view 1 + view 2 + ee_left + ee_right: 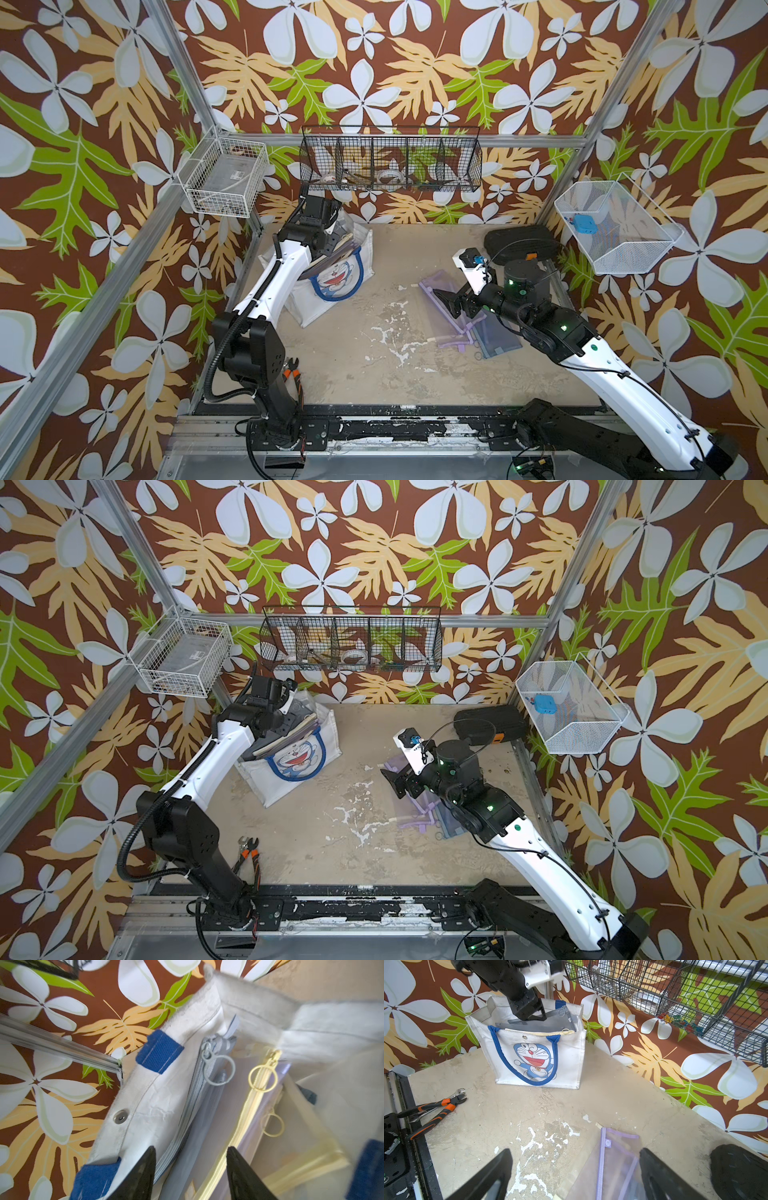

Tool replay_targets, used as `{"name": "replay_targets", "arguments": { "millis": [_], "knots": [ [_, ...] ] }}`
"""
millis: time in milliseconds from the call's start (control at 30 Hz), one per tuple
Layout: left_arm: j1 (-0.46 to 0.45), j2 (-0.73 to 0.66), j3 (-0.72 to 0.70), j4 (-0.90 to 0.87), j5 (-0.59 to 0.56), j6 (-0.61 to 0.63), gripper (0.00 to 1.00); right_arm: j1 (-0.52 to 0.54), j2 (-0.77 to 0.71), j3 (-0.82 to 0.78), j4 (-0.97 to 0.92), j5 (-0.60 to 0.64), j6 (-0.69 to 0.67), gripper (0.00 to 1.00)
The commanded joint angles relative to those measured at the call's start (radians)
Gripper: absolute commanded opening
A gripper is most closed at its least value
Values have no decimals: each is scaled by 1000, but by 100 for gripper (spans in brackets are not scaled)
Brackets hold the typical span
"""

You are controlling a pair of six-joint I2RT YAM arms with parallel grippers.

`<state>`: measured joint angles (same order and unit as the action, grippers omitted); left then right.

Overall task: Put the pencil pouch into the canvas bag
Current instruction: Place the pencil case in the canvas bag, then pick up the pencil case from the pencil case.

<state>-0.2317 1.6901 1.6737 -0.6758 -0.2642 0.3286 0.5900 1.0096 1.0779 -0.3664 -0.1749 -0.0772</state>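
The left gripper (190, 1148) hangs in the mouth of the canvas bag (566, 1059), its jaws parted with nothing clamped between them. A grey-zipped pouch (194, 1093) and a yellow-zipped pouch (249, 1105) stand inside the bag just beneath it. The bag stands upright at the far left of the table (591, 1095). The right gripper (575, 1150) is spread wide and empty above a purple-edged pencil pouch (616, 1163), which lies flat on the table, well apart from the bag and near the black hard case (737, 1172).
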Motion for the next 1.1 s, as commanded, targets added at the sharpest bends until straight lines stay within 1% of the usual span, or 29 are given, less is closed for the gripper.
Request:
{"name": "replay_targets", "arguments": {
  "millis": [0,100,167,200,300,333,433,500,567,667,767,800,933,1000,1067],
  "knots": [
    [-12,-62,-36,0,28,-35,58,0,15,7,-28,30,34,95],
    [-13,-156,-113,59,44,-58,57,0,21,4,-44,41,63,95],
    [-13,-214,-160,97,84,-80,56,1,25,-13,-37,47,78,95],
    [-13,-229,-171,105,114,-101,55,-1,32,-24,-34,51,84,96],
    [-12,-308,-228,135,274,-170,53,-21,100,-39,-53,45,99,95],
    [-12,-348,-268,156,321,-189,53,-29,129,-42,-58,43,104,95],
    [-12,-492,-413,223,408,-248,54,-55,204,-59,-52,49,105,94],
    [-14,-585,-496,248,468,-288,59,-77,252,-74,-37,49,101,94],
    [-15,-689,-586,298,559,-347,84,-103,317,-78,-23,54,92,94],
    [-17,-830,-700,375,691,-433,91,-117,438,-50,-26,71,69,93],
    [-19,-929,-797,447,796,-514,93,-126,565,-2,-35,30,50,92],
    [-25,-941,-818,456,811,-529,93,-127,598,14,-39,34,46,92],
    [-29,-961,-903,508,858,-603,93,-128,709,66,-46,93,39,90],
    [-29,-972,-941,546,886,-631,93,-128,760,84,-46,127,35,87],
    [-30,-979,-975,586,912,-655,93,-128,810,106,-41,142,35,82]
  ]
}}
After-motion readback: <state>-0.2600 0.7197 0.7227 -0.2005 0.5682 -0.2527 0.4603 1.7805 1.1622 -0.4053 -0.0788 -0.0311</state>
